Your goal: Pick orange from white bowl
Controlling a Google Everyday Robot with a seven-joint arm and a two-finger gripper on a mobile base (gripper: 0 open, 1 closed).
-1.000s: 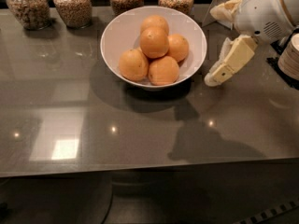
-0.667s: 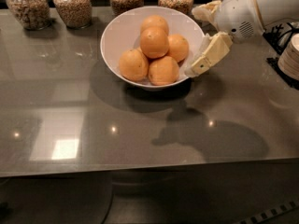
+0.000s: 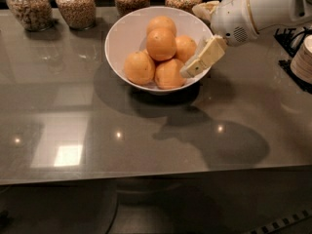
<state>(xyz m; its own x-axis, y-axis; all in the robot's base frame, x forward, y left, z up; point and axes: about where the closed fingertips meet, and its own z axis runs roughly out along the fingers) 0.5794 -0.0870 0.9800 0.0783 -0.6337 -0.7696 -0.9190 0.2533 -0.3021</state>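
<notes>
The white bowl [image 3: 122, 38] stands at the back middle of the grey table and holds several bright oranges in a pile. One orange [image 3: 161, 44] sits on top in the middle, with another orange [image 3: 169, 74] at the front. My gripper [image 3: 192, 40] is open at the bowl's right rim. Its lower finger [image 3: 204, 57] reaches over the rim beside the right-hand orange [image 3: 185, 47]. Its upper finger [image 3: 204, 9] is behind the rim. It holds nothing.
Several glass jars of grain [image 3: 75, 5] line the back edge of the table. A stack of white plates [image 3: 303, 57] and a black rack [image 3: 291, 33] are at the right edge. The table's front edge [image 3: 156, 174] runs across below.
My gripper has moved left from beside the bowl to its right rim, and its lower finger now reaches in over the rim. The oranges have not moved.
</notes>
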